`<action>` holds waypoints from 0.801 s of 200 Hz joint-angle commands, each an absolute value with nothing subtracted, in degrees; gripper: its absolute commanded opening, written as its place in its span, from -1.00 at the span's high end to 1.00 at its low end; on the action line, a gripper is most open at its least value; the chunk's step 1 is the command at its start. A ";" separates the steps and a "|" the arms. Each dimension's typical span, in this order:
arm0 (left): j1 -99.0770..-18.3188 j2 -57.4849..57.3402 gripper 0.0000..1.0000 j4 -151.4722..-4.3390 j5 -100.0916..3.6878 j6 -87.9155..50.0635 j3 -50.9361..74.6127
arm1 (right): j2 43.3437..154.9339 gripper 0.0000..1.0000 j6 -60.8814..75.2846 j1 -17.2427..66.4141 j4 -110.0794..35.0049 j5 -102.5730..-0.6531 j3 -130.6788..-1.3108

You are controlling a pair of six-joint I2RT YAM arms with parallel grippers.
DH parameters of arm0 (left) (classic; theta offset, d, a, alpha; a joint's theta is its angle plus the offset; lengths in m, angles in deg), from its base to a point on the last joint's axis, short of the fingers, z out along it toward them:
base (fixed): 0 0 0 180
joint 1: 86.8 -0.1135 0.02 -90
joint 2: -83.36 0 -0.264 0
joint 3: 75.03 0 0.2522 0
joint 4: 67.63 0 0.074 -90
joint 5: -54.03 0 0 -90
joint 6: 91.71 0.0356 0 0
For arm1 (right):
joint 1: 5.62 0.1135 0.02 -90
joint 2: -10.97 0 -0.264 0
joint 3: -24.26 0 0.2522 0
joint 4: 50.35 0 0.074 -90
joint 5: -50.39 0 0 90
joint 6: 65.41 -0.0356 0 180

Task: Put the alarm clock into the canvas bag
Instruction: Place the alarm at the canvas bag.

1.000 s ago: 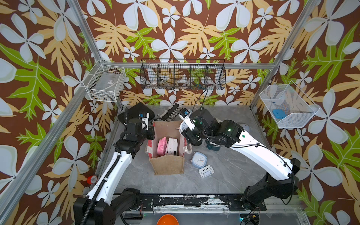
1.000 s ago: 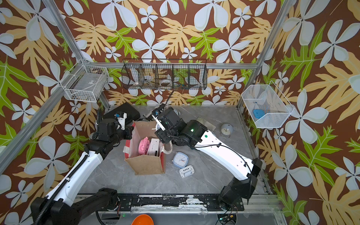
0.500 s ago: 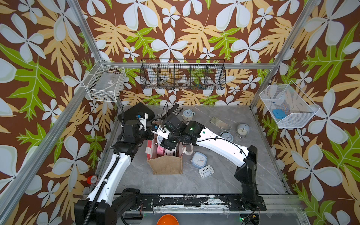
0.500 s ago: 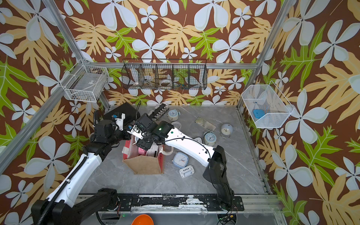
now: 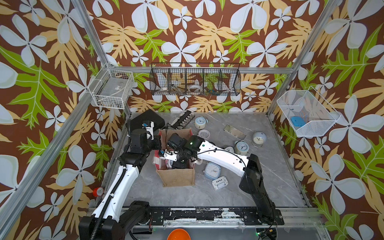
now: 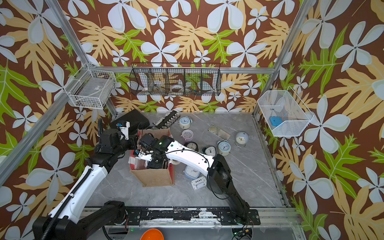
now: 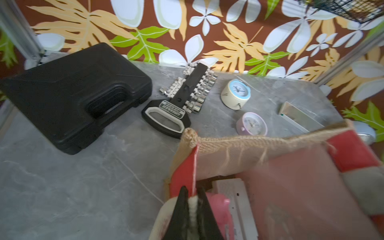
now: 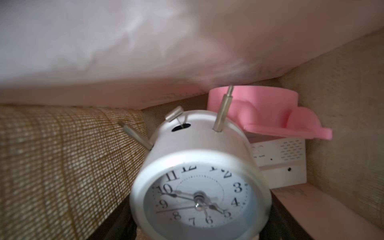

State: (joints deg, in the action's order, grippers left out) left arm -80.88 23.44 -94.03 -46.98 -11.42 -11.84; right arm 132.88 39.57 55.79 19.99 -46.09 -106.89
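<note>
Burlap and striped cloth make the canvas bag point(image 5: 178, 176) at the centre of both top views soft, and we judge that the main hazard: the left gripper point(image 5: 159, 144) grips its left rim, and if that pinch slips the wall could fold onto the right gripper point(image 5: 177, 164), sunk in the mouth; pulling out could also drag and tip the bag. On the walls, the black wire basket point(image 5: 238, 82) at upper centre holds small round items point(image 5: 194, 88), the white wire basket point(image 5: 110, 101) at upper left a flat pale thing point(image 5: 116, 87), the mesh basket point(image 5: 318, 128) at right a blue object point(image 5: 297, 121). From the left wrist, at lower centre, the fingers point(image 7: 180, 214) are pressed together on the bag's white-edged rim; a closed black case point(image 7: 79, 93) lies upper left, contents hidden. From the right wrist, the alarm clock point(image 8: 199, 187) sits low and centre between dark jaws that look clamped on its sides, inside the burlap walls; a pink plastic item point(image 8: 266, 112) and a white boxy device point(image 8: 284, 162) lie behind it at right, so we think a careless release could leave it toppled against them.
</note>
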 commanded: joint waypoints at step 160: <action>-80.82 24.45 1.00 -90.45 -51.35 -12.25 -11.96 | 140.17 -0.54 44.08 58.89 23.40 -54.10 -107.30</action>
State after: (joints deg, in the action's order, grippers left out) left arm -80.75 24.16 -93.92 -50.87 -12.08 -11.95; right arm 140.09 44.51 58.89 22.50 -54.84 -107.83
